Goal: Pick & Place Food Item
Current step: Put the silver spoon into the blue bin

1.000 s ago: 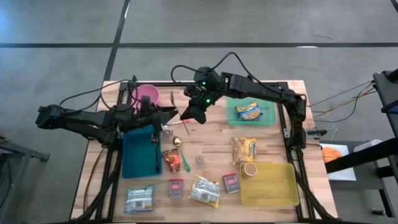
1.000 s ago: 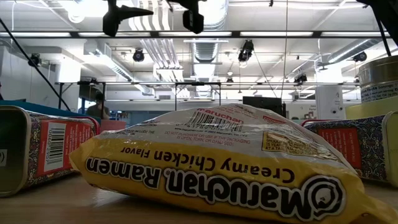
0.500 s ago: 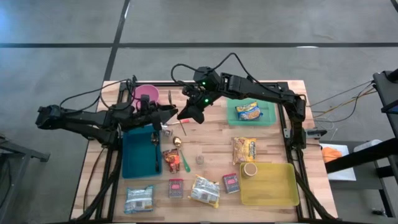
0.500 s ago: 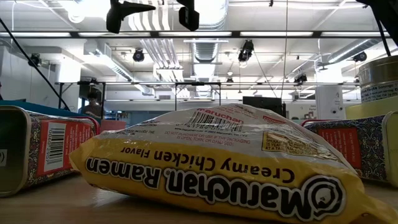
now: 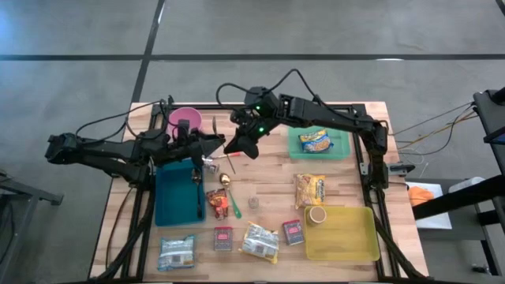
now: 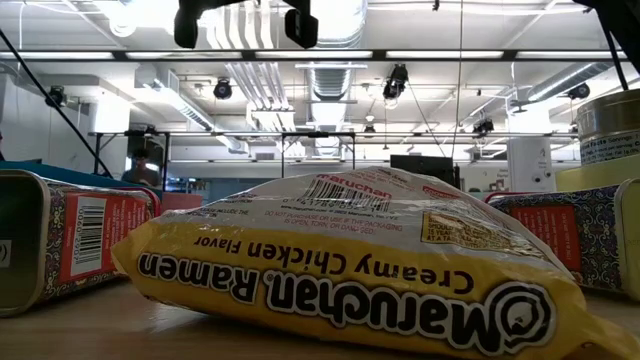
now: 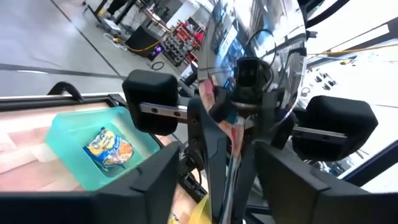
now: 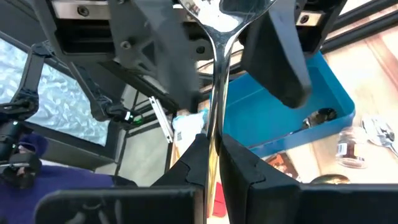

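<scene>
A shiny metal spoon [image 8: 214,93] with a slim handle and mirror-bright bowl [image 7: 261,68] hangs between the two arms above the table's far middle. The right gripper [image 5: 237,146] pinches its handle tight. The left gripper [image 5: 215,142] has its fingers spread either side of the handle; contact unclear. Just below sits one blue tray [image 5: 172,201]; beyond, one teal bin [image 7: 93,152] with one crinkly snack bag [image 7: 107,148].
</scene>
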Motion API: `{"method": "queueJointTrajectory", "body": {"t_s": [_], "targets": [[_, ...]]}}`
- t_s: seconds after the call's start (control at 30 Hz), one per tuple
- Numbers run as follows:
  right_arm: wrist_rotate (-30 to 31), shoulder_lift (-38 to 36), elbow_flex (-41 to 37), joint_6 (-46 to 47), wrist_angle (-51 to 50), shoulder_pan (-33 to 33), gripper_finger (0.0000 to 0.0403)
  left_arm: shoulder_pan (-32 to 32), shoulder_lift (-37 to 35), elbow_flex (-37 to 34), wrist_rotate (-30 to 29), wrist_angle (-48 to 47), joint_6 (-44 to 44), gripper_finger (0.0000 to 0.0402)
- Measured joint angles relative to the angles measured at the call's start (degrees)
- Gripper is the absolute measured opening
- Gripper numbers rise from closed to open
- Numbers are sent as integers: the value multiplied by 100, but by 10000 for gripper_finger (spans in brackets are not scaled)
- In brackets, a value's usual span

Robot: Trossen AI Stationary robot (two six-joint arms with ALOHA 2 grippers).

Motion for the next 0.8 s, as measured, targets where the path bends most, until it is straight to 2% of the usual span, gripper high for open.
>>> {"method": "queueJointTrajectory", "body": {"t_s": [0.23, 0.27, 0.7, 0.8], "targets": [[37, 7, -2, 1, 95, 13, 18, 0, 0, 2, 108, 68, 145, 31], [38, 7, -3, 2, 93, 13, 18, 0, 0, 2, 110, 59, 143, 20], [36, 7, -4, 49, 105, 13, 18, 0, -7, 2, 142, 46, -37, 18], [36, 7, -4, 62, 89, 22, 32, 0, -7, 2, 157, 26, -132, 18]]}}
